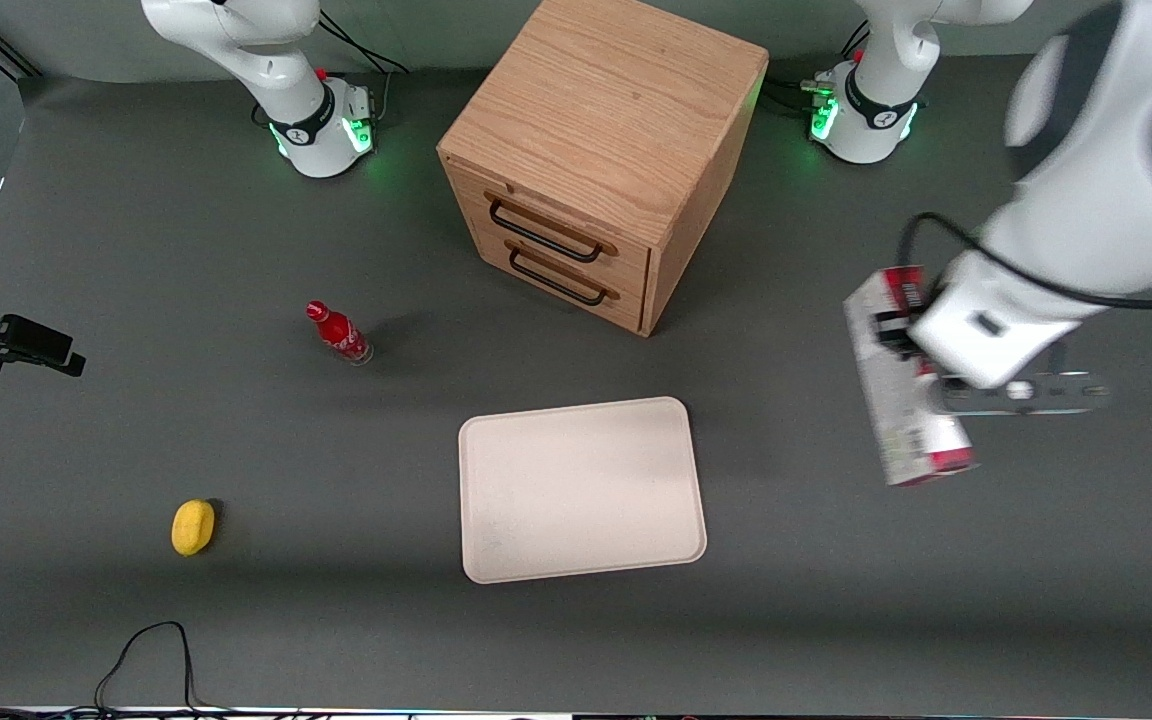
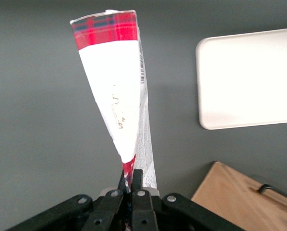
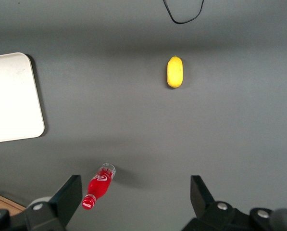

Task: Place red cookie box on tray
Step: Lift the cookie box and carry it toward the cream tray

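The red cookie box (image 1: 901, 390) is a long slim carton with red ends and a pale face. My left gripper (image 1: 898, 335) is shut on it and holds it above the table, toward the working arm's end, beside the tray and clear of it. In the left wrist view the box (image 2: 115, 91) hangs from the gripper (image 2: 130, 179), whose fingers pinch its red end. The tray (image 1: 581, 488) is flat, beige and bare, nearer the front camera than the cabinet. It also shows in the left wrist view (image 2: 249, 79) and the right wrist view (image 3: 11, 98).
A wooden two-drawer cabinet (image 1: 601, 150) stands farther from the front camera than the tray. A small red cola bottle (image 1: 338, 333) and a yellow object (image 1: 193, 527) lie toward the parked arm's end. A black cable (image 1: 141, 650) loops at the front edge.
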Controlling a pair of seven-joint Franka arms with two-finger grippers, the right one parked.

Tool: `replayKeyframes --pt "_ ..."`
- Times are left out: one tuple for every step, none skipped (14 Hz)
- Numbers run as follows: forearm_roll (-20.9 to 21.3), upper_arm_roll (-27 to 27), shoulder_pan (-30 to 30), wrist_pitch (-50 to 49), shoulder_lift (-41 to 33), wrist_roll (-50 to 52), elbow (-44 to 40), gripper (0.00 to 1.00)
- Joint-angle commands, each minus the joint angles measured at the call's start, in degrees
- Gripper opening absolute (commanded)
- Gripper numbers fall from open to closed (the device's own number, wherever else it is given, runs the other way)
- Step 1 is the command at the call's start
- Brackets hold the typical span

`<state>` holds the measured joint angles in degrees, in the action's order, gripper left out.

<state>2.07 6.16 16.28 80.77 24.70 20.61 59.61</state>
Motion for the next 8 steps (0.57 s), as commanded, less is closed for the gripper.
replayKeyframes --pt "0.0 0.3 6.4 1.1 7.4 6.2 -10.2 0.00" --pt "-0.4 0.5 8.0 3.9 7.8 11.3 -10.2 0.00" --pt "-0.7 1.3 9.0 5.8 8.8 14.2 -10.2 0.00" --pt "-0.7 1.8 9.3 6.3 9.3 14.7 -10.2 0.00" --pt "-0.7 1.6 10.0 6.4 9.6 14.7 -10.1 0.00" --pt "-0.7 1.2 10.5 6.6 10.5 14.7 -10.0 0.00" --pt "-0.7 1.2 10.5 6.9 11.9 14.7 -10.1 0.00" --pt "-0.7 1.1 10.5 8.3 13.3 14.9 -9.7 0.00"
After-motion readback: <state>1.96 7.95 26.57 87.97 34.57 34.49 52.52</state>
